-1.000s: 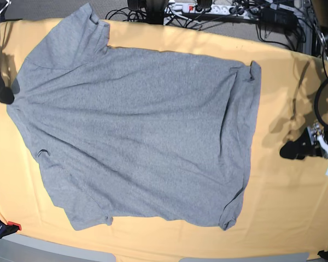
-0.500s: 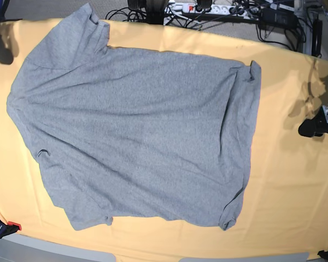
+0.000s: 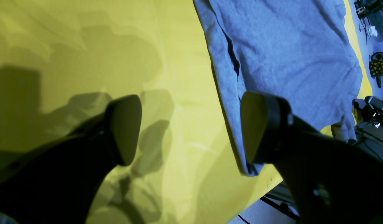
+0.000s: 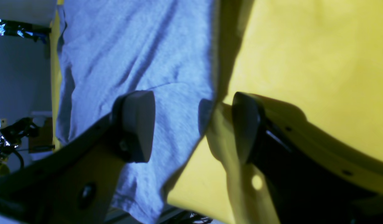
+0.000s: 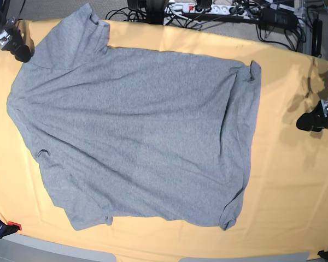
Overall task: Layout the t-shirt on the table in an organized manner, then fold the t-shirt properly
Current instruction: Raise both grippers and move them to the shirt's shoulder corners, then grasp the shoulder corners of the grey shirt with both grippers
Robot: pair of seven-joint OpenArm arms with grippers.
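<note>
T-shirt (image 5: 136, 131) flat on table (image 5: 284, 185); both hands apparently empty

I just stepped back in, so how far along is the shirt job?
Laid out: the t-shirt lies spread flat on the table, plain side up. In hand: nothing; the left gripper and right gripper hang open at its edges. Left: every fold.
</note>
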